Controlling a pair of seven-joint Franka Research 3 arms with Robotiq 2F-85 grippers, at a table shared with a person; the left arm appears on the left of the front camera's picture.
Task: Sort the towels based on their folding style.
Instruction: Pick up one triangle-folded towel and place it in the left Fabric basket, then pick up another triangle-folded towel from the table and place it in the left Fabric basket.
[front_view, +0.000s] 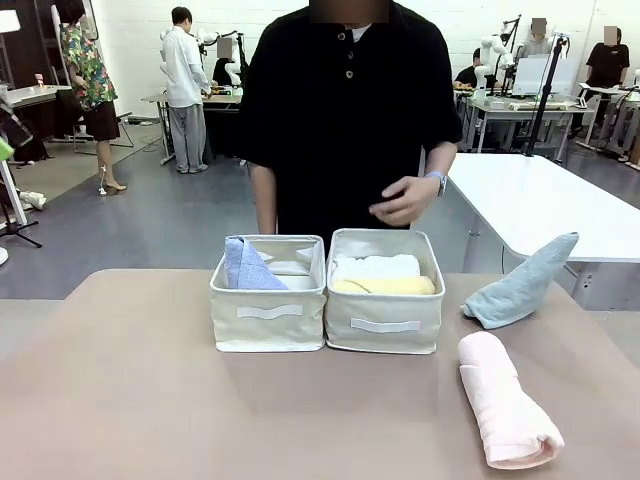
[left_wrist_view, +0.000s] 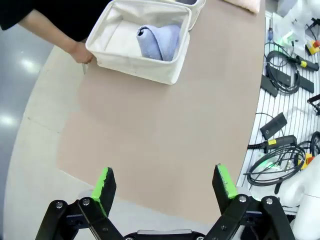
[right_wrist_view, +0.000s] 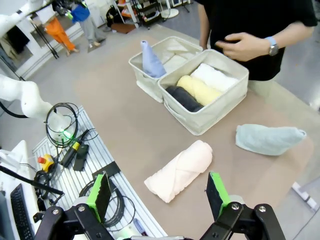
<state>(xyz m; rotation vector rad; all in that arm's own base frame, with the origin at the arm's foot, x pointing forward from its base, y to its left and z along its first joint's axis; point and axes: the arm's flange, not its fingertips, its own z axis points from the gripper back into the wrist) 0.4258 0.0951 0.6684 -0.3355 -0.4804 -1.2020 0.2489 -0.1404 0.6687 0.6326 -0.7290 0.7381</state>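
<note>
Two cream bins stand side by side mid-table. The left bin (front_view: 268, 312) holds a periwinkle-blue towel (front_view: 248, 266) folded to a point. In the right bin (front_view: 385, 325) lie rolled white (front_view: 376, 266) and pale yellow (front_view: 384, 286) towels; the right wrist view also shows a dark grey roll (right_wrist_view: 184, 98) beside them. On the table to the right lie a light teal pointed towel (front_view: 521, 284) and a rolled pale pink towel (front_view: 505, 399). My left gripper (left_wrist_view: 165, 186) hangs open over bare table, well short of the left bin (left_wrist_view: 141, 61). My right gripper (right_wrist_view: 159, 192) is open, high and short of the pink roll (right_wrist_view: 180, 169).
A person in black stands behind the bins, one hand (front_view: 402, 201) held above the right bin, the other hand (left_wrist_view: 80, 51) at the left bin's far side. Cables and a rack (left_wrist_view: 285, 125) lie off the table's edge. Bare tabletop (front_view: 150, 400) spreads in front of the bins.
</note>
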